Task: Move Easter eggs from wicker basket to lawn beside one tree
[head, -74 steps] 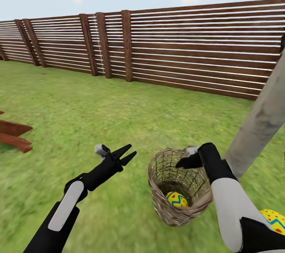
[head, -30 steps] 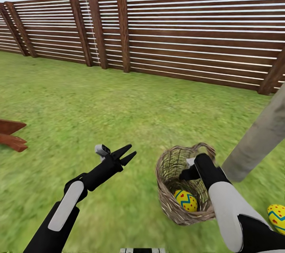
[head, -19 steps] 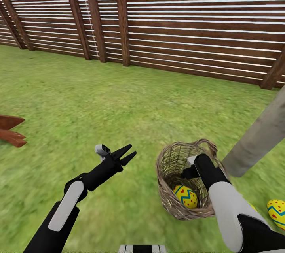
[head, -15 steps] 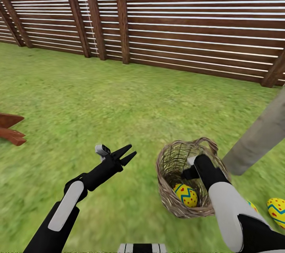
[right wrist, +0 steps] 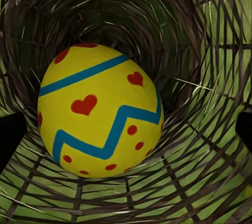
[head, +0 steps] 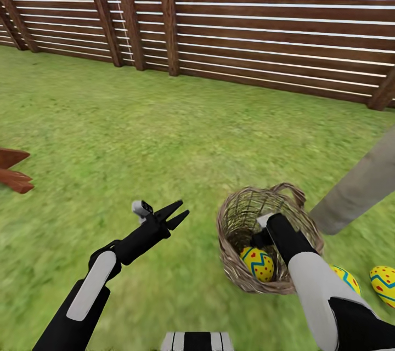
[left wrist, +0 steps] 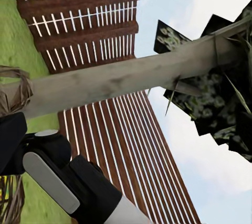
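The right hand (head: 262, 237) has sunk deeper into the basket (head: 236, 219), fingers apart above the last egg (right wrist: 100, 111). Two eggs (head: 384, 284) lie by the tree (head: 356, 189). Left hand (head: 174, 215) open, idle.

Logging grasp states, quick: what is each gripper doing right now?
Left gripper: open, empty, held above the green lawn.
Right gripper: open inside the grey-brown wicker basket, above the yellow zigzag-banded egg, not yet closed.
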Controlling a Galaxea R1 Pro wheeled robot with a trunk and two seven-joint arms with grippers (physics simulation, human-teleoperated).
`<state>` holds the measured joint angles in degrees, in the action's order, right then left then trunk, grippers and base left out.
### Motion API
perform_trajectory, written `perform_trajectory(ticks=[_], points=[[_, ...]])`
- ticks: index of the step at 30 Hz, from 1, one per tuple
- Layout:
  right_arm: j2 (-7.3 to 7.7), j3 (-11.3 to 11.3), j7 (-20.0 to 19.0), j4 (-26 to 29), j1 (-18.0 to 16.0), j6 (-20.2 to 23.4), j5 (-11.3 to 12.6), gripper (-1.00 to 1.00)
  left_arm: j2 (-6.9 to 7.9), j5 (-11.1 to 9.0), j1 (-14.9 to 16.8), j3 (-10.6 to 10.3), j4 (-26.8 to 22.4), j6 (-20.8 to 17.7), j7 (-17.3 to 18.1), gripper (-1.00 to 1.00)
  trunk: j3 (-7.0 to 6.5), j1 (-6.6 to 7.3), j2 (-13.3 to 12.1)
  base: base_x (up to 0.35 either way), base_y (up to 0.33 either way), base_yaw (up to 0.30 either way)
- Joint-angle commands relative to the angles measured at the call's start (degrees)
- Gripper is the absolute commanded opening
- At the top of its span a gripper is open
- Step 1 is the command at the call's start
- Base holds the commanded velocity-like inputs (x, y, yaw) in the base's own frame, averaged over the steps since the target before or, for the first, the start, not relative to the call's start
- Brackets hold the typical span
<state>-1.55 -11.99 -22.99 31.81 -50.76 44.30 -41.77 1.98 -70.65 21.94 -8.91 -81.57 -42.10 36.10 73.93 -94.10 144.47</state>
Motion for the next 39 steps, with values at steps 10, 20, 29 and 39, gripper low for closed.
perform_trajectory(ticks=[10, 20, 29, 39], points=[[-0.15, -0.40, -0.56, -1.79, -0.61, -0.13, -0.65, 1.00, 0.04, -0.45, 0.03, -0.05, 0.01, -0.35, -0.11, 1.00, 2.26, -0.24, 0.15, 0.000, 0.000, 0.000], [0.05, -0.40, -0.42, -1.28, -0.66, -0.53, -0.30, 1.00, 0.04, -0.45, 0.03, -0.05, 0.01, -0.35, -0.14, 1.00, 4.48, -0.50, 0.29, 0.000, 0.000, 0.000], [0.32, -0.35, -0.77, -1.98, -3.58, 0.89, -0.57, 1.00, 0.04, -0.54, -1.00, 0.21, 0.01, -0.18, 0.02, 1.00, 4.47, -0.51, 0.29, 0.000, 0.000, 0.000], [0.48, -0.27, -1.82, -2.20, -4.00, 0.96, -0.65, 1.00, 0.06, -0.54, -1.02, 0.21, 0.01, -0.18, 0.04, 1.00, 4.47, -0.51, 0.29, 0.000, 0.000, 0.000]])
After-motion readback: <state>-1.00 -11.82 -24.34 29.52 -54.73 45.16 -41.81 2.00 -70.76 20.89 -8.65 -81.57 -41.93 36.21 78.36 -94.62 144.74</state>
